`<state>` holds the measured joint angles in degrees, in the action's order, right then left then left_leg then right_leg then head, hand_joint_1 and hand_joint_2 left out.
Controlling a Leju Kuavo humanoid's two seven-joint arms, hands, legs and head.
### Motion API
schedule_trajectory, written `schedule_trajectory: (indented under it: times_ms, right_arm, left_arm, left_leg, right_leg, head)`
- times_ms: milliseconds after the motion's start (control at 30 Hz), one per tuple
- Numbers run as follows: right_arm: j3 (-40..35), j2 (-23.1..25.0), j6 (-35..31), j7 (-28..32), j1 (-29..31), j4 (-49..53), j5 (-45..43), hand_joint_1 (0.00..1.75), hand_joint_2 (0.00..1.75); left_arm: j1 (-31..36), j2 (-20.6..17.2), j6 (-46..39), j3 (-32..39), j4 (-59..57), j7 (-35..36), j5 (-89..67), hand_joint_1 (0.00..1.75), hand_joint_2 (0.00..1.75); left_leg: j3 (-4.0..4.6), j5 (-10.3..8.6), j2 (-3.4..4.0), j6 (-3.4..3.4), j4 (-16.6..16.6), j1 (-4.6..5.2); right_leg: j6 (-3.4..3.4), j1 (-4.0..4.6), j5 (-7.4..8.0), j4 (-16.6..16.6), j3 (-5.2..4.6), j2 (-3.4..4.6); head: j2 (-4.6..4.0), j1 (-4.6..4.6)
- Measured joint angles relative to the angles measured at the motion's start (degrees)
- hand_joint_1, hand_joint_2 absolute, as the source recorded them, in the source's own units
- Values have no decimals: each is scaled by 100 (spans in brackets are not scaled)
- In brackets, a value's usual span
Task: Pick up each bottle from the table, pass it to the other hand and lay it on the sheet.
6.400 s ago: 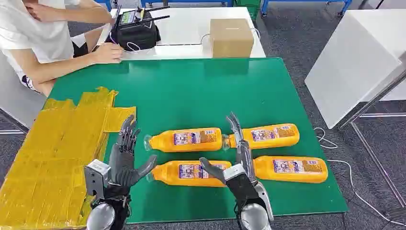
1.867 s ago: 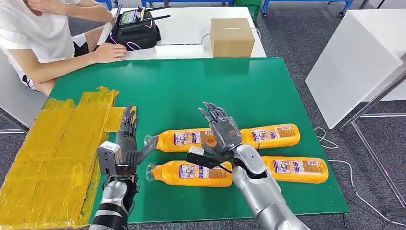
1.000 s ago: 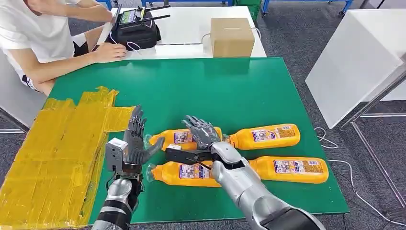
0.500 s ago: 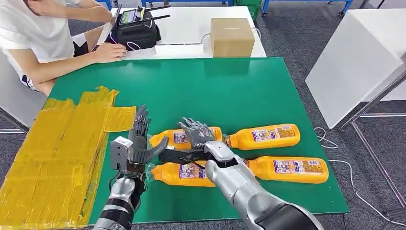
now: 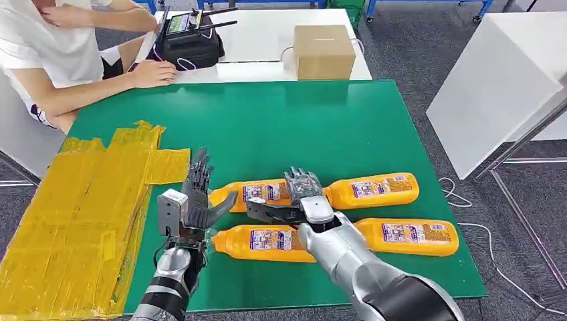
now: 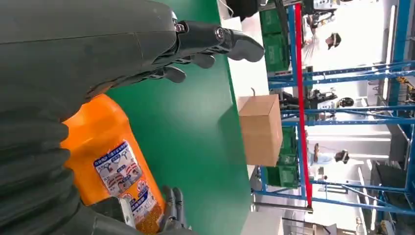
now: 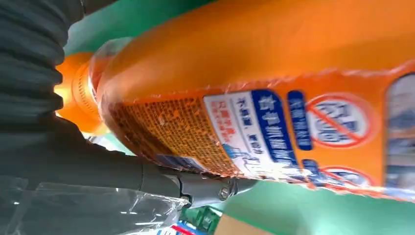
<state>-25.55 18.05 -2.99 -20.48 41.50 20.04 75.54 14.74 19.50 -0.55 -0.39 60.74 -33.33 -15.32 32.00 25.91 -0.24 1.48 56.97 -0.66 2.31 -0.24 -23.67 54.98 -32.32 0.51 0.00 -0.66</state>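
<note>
A yellow sheet of taped strips covered the left part of the green table, and no bottle lay on it. Just right of the sheet's edge the left hand stood upright with its fingers spread and nothing in it, its thumb reaching toward the neck of the far left bottle. That orange bottle lay on its side on the green surface, and the right hand was laid over its right end, fingers across the body and thumb stretched along its near side; the right wrist view showed the label pressed close against the thumb, but whether the grip had closed fully could not be told. In front of it lay the near left bottle, partly covered by the right forearm. Farther right lay the far right bottle and the near right bottle, both flat on the green. Beyond the table, a person's hand rested on a white table, with a cardboard box to its right.
</note>
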Motion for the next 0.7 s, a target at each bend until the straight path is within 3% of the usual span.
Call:
schedule_trajectory:
  times_ms: [200,267,433,500,533,567,700]
  right_arm:
    - [2,-68,-26,33,28,-63,13,24,175]
    - [2,-83,-28,35,32,-70,13,138,175]
    - [9,-109,-180,188,37,-87,2,168,175]
    - [48,-120,-371,364,6,-87,-5,171,175]
    - [63,-125,-468,444,-10,-87,-2,164,175]
    - [70,-129,-558,521,-24,-87,2,173,175]
    - [98,-131,-999,875,-85,-85,94,175,175]
  left_arm:
    - [2,0,0,0,0,0,17,0,175]
    - [3,0,0,0,0,0,33,0,175]
    - [7,0,2,0,4,-15,57,0,175]
    - [-7,0,4,2,59,-20,77,0,175]
    - [-15,0,13,4,96,-22,85,0,175]
    - [-19,0,22,7,127,-22,103,0,175]
    - [-45,0,55,11,205,-20,127,0,175]
  left_leg:
    - [-2,0,1,0,0,0]
    - [-2,0,1,0,0,0]
    - [-1,0,0,0,0,0]
    - [0,0,0,0,0,0]
    - [0,0,1,0,0,0]
    - [0,0,1,0,0,0]
    - [1,0,0,0,0,0]
  right_leg:
    - [0,0,0,0,2,0]
    - [0,-1,0,0,2,0]
    - [0,0,0,0,2,0]
    - [0,0,0,2,2,0]
    - [0,0,0,2,2,0]
    - [0,0,0,2,2,0]
    - [0,0,0,2,1,0]
  head:
    - [0,2]
    - [0,0]
    - [0,2]
    - [0,2]
    - [0,0]
    - [0,0]
    - [0,0]
